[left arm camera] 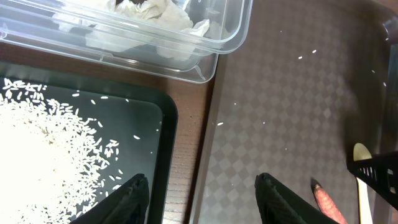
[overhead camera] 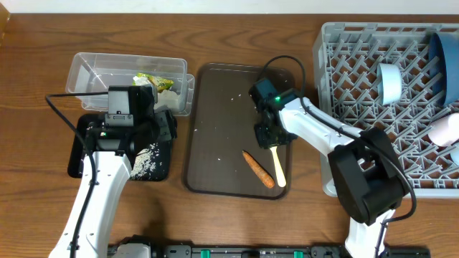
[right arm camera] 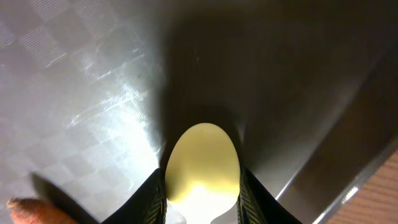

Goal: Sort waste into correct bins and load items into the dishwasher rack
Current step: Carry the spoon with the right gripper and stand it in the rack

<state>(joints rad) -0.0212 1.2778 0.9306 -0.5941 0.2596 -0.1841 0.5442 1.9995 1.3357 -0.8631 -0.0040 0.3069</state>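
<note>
On brown tray [overhead camera: 215, 129], right claw [right arm camera: 202, 190] clasping spoon [right arm camera: 202, 158]

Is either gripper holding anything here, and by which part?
The right gripper is closed on the pale yellow spoon, fingers pinching the bowl's sides near the neck. The left gripper is open, holding nothing.
</note>
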